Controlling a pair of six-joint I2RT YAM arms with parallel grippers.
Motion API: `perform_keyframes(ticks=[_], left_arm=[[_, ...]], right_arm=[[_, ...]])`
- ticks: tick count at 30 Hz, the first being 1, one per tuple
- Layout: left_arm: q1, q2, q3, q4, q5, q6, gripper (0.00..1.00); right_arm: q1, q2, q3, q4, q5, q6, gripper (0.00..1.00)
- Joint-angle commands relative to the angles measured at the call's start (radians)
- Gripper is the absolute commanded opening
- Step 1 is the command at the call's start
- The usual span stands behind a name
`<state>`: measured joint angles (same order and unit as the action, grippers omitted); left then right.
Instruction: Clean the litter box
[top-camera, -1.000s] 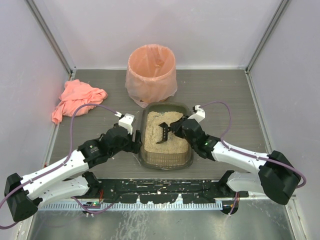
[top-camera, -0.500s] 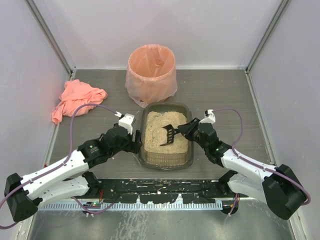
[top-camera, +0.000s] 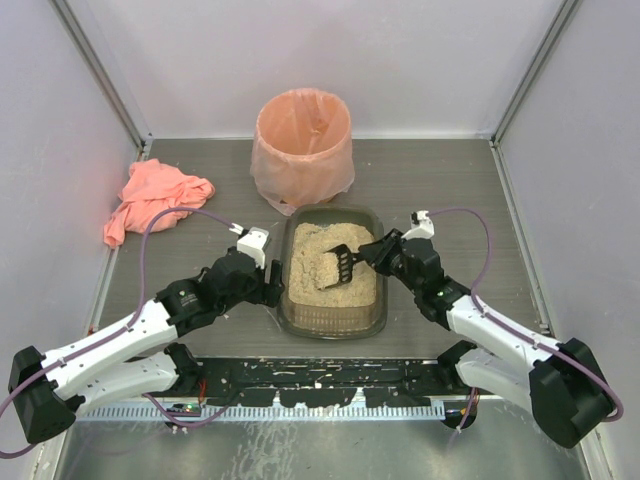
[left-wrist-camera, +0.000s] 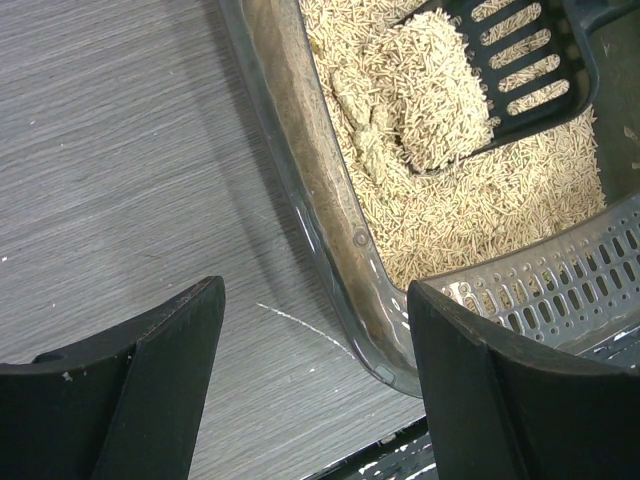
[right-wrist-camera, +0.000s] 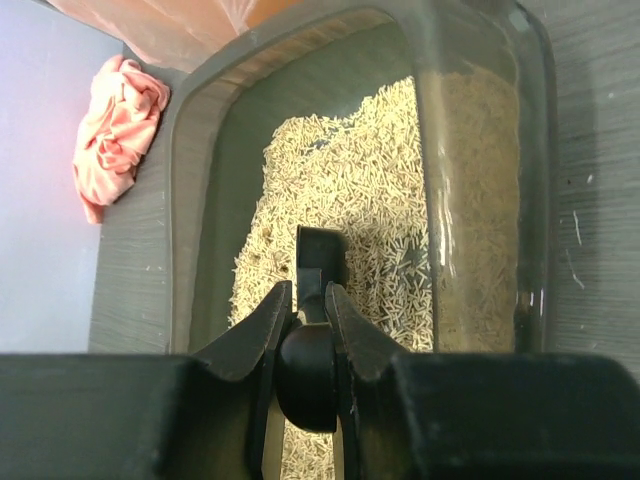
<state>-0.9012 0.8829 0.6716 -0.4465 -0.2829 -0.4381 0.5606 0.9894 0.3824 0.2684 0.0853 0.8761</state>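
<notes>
A: Changed since earlier?
B: Logged scoop (top-camera: 340, 268) pulled toward 3 o'clock, levelled. Found right gripper (right-wrist-camera: 307, 295) clamped on its handle, left gripper (left-wrist-camera: 315, 290) jaws apart.
A: And litter box (top-camera: 285, 300)?
B: Sits at table (top-camera: 450, 180) centre, 6 o'clock of bin (top-camera: 303, 150); runs 12–6.

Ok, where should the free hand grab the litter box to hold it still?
Probably the left wall of the litter box, near the front corner, coming down from above. That wall is thin and upright, and the open left hand hangs over it, one finger outside above the table, one above the litter. The right hand is shut on the scoop.
</notes>
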Motion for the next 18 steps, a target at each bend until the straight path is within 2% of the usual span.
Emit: perform_keyframes(ticks=[1, 5, 9, 14, 18], left_arm=[[0.003, -0.008, 0.027, 0.025, 0.006, -0.011, 0.75], [0.004, 0.005, 0.026, 0.035, 0.013, -0.014, 0.75], [0.004, 0.012, 0.026, 0.04, 0.015, -0.016, 0.75], [0.003, 0.01, 0.027, 0.034, 0.01, -0.013, 0.75], [0.005, 0.015, 0.023, 0.036, 0.009, -0.011, 0.75]], right_arm=[[-0.001, 0.004, 0.14, -0.067, 0.023, -0.139, 0.01], [-0.001, 0.062, 0.204, -0.142, 0.023, -0.173, 0.01], [0.009, 0.122, 0.205, -0.124, 0.01, -0.158, 0.01], [0.044, 0.15, 0.209, -0.148, 0.12, -0.152, 0.01], [0.045, 0.173, 0.171, -0.08, 0.099, -0.08, 0.01]])
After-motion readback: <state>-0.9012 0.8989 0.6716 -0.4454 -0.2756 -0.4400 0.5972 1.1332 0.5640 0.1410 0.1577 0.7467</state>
